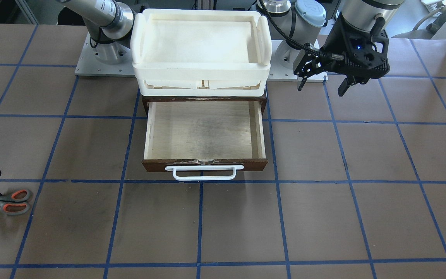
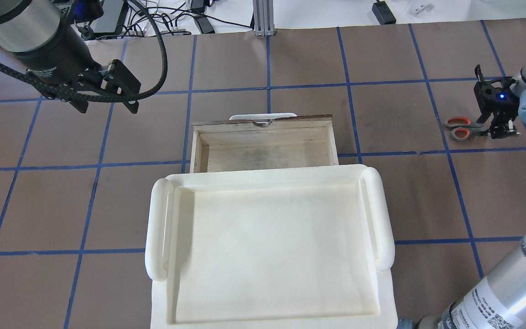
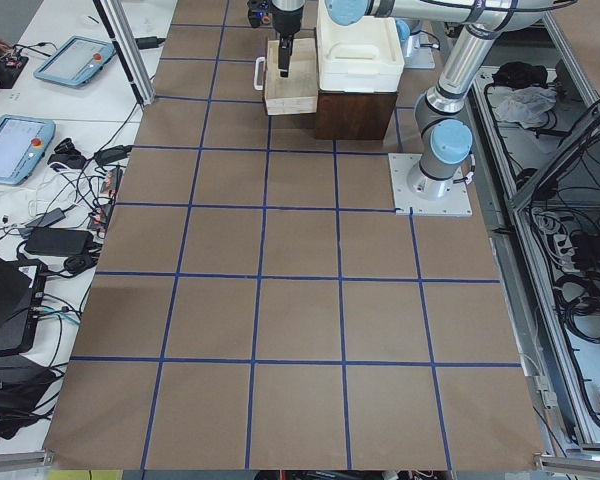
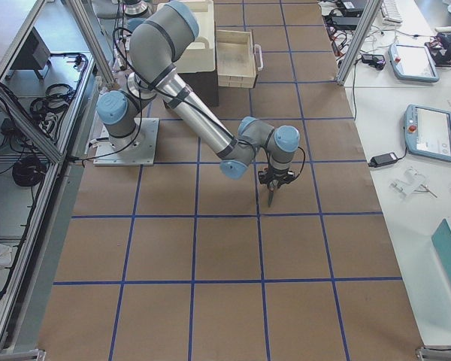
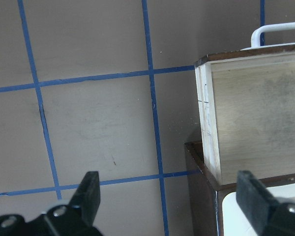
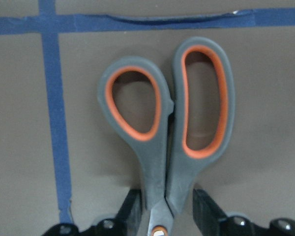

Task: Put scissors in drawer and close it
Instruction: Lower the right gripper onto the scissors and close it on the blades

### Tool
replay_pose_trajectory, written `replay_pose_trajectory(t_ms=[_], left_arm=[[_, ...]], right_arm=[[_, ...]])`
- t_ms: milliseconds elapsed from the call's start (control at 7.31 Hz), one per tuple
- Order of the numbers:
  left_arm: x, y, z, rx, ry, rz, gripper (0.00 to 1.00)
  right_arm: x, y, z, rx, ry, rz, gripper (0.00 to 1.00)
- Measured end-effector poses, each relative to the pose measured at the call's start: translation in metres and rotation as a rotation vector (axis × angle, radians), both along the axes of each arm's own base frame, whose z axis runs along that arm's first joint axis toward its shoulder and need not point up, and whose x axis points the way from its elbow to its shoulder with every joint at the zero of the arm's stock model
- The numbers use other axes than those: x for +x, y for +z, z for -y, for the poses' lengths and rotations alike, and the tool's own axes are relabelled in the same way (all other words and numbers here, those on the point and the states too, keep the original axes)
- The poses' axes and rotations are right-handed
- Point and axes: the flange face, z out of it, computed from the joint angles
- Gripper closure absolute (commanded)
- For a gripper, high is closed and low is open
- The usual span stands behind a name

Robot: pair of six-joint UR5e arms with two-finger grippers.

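Observation:
The scissors [image 2: 461, 128] lie on the brown table at my far right, handles toward the drawer; they also show in the front view [image 1: 12, 201] and fill the right wrist view [image 6: 167, 123]. My right gripper [image 2: 500, 123] sits over their pivot, its fingers [image 6: 132, 211] part open on both sides of the shanks just below the handles. The dark brown drawer [image 1: 203, 164] stands pulled open and empty, white bar handle [image 1: 203, 173] in front. My left gripper [image 1: 321, 83] hangs open and empty above the table to the drawer's left, level with its cabinet.
A white plastic tray [image 1: 201, 69] sits on top of the drawer's cabinet. The table is brown with a blue tape grid. The left wrist view shows the drawer's corner [image 5: 206, 103] and the bare table beside it.

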Motion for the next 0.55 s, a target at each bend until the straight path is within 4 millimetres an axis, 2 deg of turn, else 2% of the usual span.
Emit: replay_pose_trajectory(t_ms=[274, 410, 547], left_arm=[[0.0008, 0.0013, -0.0017, -0.003, 0.001, 0.001, 0.00], [0.0010, 0.0015, -0.0043, -0.004, 0.000, 0.003, 0.00], [0.0009, -0.0003, -0.0047, -0.004, -0.001, 0.005, 0.00]], right_arm=[[0.0028, 0.0007, -0.0001, 0.004, 0.006, 0.004, 0.51], [0.0031, 0.0010, -0.0001, 0.004, 0.007, 0.004, 0.55], [0.0034, 0.0011, -0.0001, 0.004, 0.008, 0.004, 0.64]])
